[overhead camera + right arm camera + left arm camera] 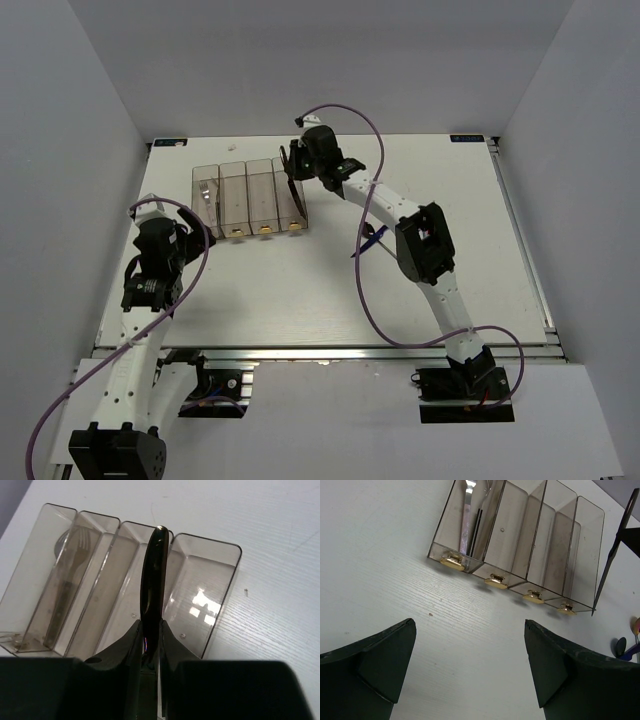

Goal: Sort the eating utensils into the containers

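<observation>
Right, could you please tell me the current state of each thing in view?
Left end effector: open, empty.
Right end effector: shut on black knife.
Black knife: gripped, not yet dropped.
Leftmost bin: holds a fork.
Other three bins: empty.

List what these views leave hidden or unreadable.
- Right wrist view: the gripped end of the black knife, hidden inside the right gripper.
- Top view: the blue utensil, partly under the right arm, too small to identify.
- Left wrist view: loose utensils, cut off by the right edge.
</observation>
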You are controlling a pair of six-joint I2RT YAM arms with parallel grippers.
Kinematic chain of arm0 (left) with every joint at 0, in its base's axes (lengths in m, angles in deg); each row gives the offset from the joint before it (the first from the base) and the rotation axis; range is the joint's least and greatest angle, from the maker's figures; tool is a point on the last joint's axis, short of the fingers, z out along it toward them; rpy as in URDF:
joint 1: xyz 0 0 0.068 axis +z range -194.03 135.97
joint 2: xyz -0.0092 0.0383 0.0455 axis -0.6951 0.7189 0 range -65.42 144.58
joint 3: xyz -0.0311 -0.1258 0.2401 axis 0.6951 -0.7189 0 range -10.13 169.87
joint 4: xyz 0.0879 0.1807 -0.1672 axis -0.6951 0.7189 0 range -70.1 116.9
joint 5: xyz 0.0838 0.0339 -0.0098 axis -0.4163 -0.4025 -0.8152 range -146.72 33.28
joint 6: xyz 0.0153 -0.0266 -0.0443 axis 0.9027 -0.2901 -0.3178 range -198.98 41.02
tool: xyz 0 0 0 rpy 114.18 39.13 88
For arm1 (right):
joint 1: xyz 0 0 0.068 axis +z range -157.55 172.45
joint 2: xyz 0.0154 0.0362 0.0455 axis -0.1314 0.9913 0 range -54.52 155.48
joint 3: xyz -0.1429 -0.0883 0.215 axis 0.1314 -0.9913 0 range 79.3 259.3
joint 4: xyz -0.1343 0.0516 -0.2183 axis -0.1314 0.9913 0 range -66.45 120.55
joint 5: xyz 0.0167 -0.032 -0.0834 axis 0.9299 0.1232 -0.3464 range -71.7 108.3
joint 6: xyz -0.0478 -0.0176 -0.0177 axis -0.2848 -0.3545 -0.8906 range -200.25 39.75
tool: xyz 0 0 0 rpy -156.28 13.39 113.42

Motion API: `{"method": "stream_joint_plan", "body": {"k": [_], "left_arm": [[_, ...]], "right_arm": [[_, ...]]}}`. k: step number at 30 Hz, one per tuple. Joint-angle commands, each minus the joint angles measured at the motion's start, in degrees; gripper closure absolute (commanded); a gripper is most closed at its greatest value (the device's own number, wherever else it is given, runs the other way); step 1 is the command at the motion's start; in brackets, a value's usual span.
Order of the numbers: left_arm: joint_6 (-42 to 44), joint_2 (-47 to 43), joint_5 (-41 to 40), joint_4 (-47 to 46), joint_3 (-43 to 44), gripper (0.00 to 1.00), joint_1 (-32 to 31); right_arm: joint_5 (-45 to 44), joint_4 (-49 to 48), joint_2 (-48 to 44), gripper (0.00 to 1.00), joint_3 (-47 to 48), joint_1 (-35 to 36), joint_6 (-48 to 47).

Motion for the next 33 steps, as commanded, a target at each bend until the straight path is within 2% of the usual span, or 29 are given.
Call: {"method": "stream_joint_plan", "body": {"k": [1, 13, 15, 16, 19, 25, 31, 33], "left_arm": [[0.58, -0.65, 0.7, -1.31, -0.16, 0.02, -0.17], [0.49, -1.35, 0.88, -1.23, -0.34, 0.02, -0.78], [0.58, -1.35, 0.88, -1.23, -0.25, 0.02, -0.87], [0.58, -1.36, 0.97, -1.23, -0.34, 0.02, -0.96], [0.58, -1.44, 1.23, -1.31, -0.34, 0.02, -0.96], [0.58, -1.36, 1.41, -1.4, -0.43, 0.02, -1.14], [0.58, -1.09, 1.32, -1.4, -0.43, 0.02, -1.31], [0.58, -1.09, 1.32, -1.4, -0.43, 0.02, -1.31]], "right_arm": [[3.37, -5.51, 1.3, 1.0, 3.23, 0.39, -2.35], [3.02, -8.58, 7.01, 1.0, 7.45, 0.04, -3.14], [2.59, -8.67, 7.28, 0.85, 7.36, -0.14, -2.97], [1.8, -8.76, 7.2, 0.65, 7.01, -0.14, -2.79], [0.83, -9.47, 6.5, 0.48, 5.43, -0.23, -2.97], [-0.4, -9.81, 4.65, 0.41, 5.52, -0.23, -3.14], [-1.97, -7.98, 2.81, 0.42, 5.52, -0.23, -3.15], [-3.21, -5.78, -0.77, 0.42, 1.5, -0.23, -2.27]]}}
